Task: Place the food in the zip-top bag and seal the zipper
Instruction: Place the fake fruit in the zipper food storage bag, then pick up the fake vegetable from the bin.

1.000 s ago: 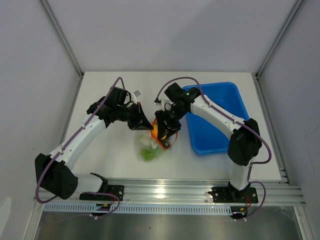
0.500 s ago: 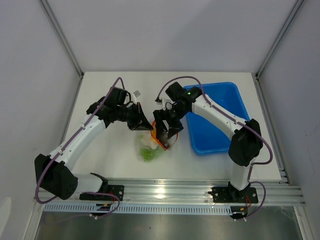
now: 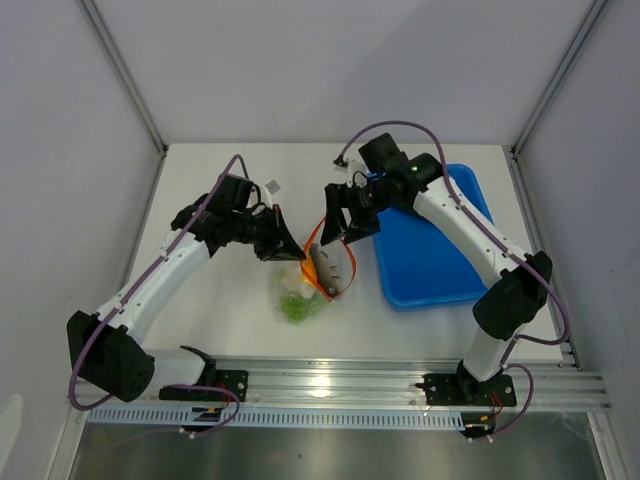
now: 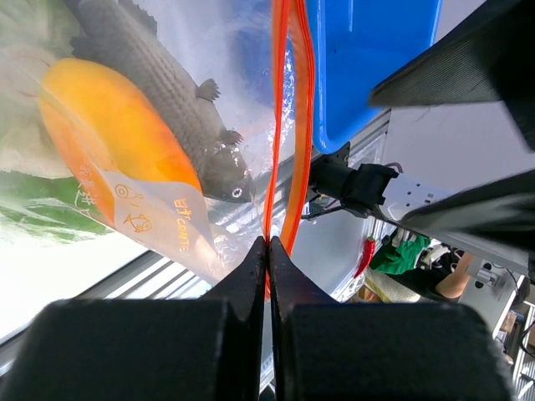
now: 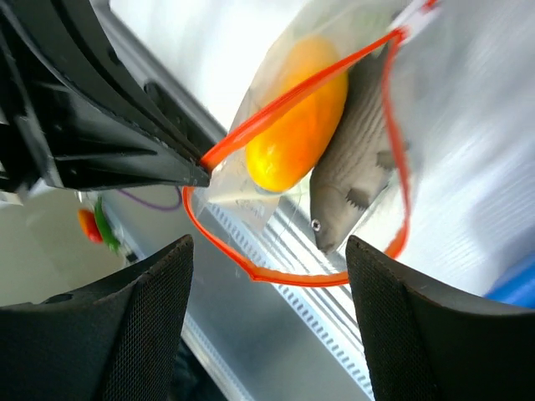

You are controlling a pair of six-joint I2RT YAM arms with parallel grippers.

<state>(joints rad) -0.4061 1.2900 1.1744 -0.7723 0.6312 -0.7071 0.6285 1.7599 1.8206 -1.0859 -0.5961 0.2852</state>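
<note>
We take this for a robotics lab: plain grey wall panels (image 3: 330, 70) in aluminium posts (image 3: 125, 75) enclose a white counter (image 3: 250, 170), and two cabled white robot arms (image 3: 165, 270) are bolted to an aluminium rail (image 3: 330, 380).

The crinkly transparent plastic bag (image 4: 242, 54) is glossy. Inside, the grey fish-shaped toy (image 4: 150, 75) looks matt and ribbed (fine scale texture), the smooth yellow-orange piece (image 5: 297, 138) shiny.

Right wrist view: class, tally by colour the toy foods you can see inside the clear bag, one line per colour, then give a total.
Yellow-orange piece: 1
Grey fish: 1
Total: 2, both inside the zip-top bag
</note>
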